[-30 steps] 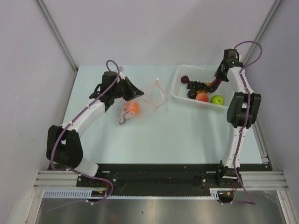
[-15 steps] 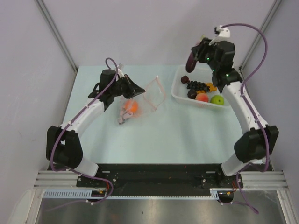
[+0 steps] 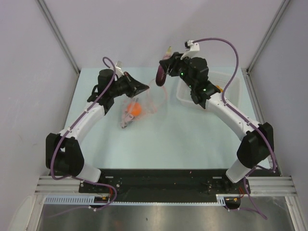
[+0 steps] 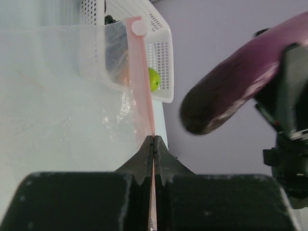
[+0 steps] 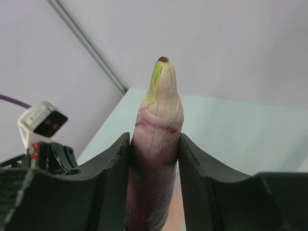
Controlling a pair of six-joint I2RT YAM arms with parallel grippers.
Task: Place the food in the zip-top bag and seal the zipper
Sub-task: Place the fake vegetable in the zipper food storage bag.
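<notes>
So from where I'm standing: the left gripper (image 3: 144,88) is pinched completely shut on the zipper (image 4: 143,82), that pink-red strip along the edge of the zip-top bag (image 3: 151,103). The bag sits at about 11 o'clock on the table (image 3: 183,139), all crinkly. It looks held up by that strip, with the rest sagging toward the near side.

Inside the bag you can see the orange ball (image 3: 136,109), and a pink piece (image 3: 126,118) just beside it at roughly 7 o'clock from the ball.

The right gripper (image 5: 155,139) is partway closed around a purple eggplant (image 3: 160,75). Both fingers are pressed against its sides and the green tip pokes out past the fingertips. It hangs in the air just at 12 o'clock of the bag, very near the left gripper's tips but not touching them.

The white perforated basket (image 3: 230,83) is at 2 o'clock on the table, mostly hidden behind the right arm. From the left wrist camera I can spot a green apple (image 4: 154,79) inside it.
</notes>
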